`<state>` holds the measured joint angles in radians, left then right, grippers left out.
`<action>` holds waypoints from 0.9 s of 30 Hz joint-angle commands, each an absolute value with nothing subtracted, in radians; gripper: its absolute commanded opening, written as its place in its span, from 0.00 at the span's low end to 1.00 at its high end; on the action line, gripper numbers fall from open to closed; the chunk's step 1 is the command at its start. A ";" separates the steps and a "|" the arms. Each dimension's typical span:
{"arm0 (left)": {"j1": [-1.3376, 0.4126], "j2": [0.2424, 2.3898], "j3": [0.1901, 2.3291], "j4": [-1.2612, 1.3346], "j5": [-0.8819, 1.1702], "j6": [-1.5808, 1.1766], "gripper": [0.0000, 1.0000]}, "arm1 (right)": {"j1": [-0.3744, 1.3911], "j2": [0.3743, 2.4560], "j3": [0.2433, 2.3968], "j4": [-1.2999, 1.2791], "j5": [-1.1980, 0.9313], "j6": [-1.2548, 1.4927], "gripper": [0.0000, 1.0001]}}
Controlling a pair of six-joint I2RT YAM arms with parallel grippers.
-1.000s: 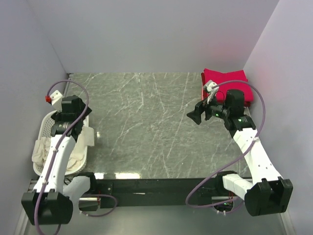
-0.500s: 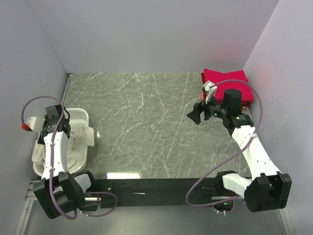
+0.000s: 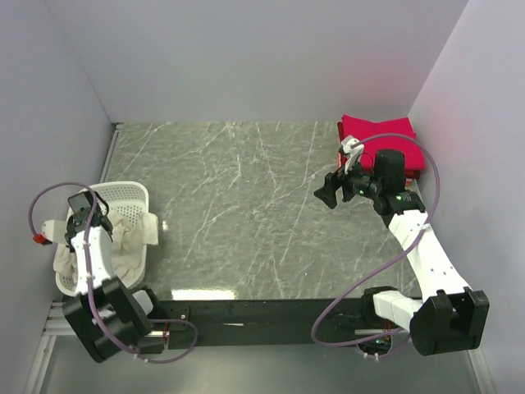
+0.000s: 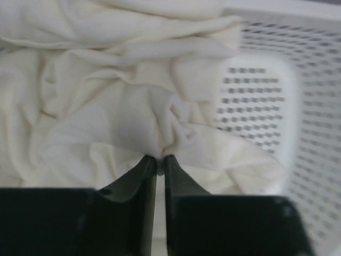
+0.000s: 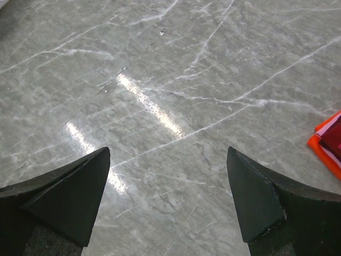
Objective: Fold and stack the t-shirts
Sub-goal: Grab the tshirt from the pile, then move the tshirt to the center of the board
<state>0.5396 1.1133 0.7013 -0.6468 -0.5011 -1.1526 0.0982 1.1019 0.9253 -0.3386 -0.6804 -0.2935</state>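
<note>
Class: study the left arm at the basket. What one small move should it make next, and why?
Probably lift straight up. The left tool looks shut on a fold of the cream-white t-shirt, which lies crumpled inside the white basket. Raising it should draw the cloth clear of the basket wall before it is carried to the table for folding.

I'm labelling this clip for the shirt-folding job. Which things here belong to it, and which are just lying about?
Belong to the job:
- cream-white t-shirt, pinched by the left gripper
- crimson-pink t-shirt, folded on the orange-red t-shirt
- right gripper, open above the marble table

Just there:
- white basket, which holds the cream-white t-shirt
- marble table
</note>
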 commanded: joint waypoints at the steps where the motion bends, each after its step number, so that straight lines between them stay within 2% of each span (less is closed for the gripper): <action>1: 0.543 0.953 0.742 -0.522 -0.381 -1.068 0.09 | 0.104 1.081 0.942 -0.333 -0.664 -0.308 0.96; 2: 0.543 0.904 0.744 -0.491 -0.341 -0.999 0.00 | 0.103 1.078 0.942 -0.333 -0.663 -0.308 0.96; 4: 0.543 0.754 0.758 -0.387 -0.248 -0.936 0.00 | 0.103 1.077 0.942 -0.331 -0.661 -0.308 0.96; 6: 0.523 0.712 0.841 -0.399 -0.236 -0.865 0.00 | 0.103 1.080 0.943 -0.333 -0.663 -0.307 0.96; 10: 0.512 0.741 0.960 -0.318 0.051 -0.808 0.00 | 0.103 1.088 0.946 -0.337 -0.664 -0.307 0.95; 11: 0.509 0.756 0.983 -0.263 0.189 -0.805 0.00 | 0.103 1.089 0.946 -0.341 -0.663 -0.307 0.95; 18: 0.416 0.986 1.431 -0.267 0.451 -0.805 0.01 | 0.103 1.081 0.946 -0.336 -0.655 -0.310 0.95; 23: 0.252 1.124 1.800 -0.287 0.440 -0.785 0.01 | 0.101 1.095 0.954 -0.351 -0.654 -0.314 0.95; 27: 0.140 1.236 1.991 -0.287 0.436 -0.807 0.01 | 0.103 1.083 0.948 -0.347 -0.643 -0.318 0.95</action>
<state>0.1936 1.2083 1.8439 -0.3695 0.3889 -0.8093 0.0986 1.1015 0.9253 -0.3546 -0.6544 -0.3058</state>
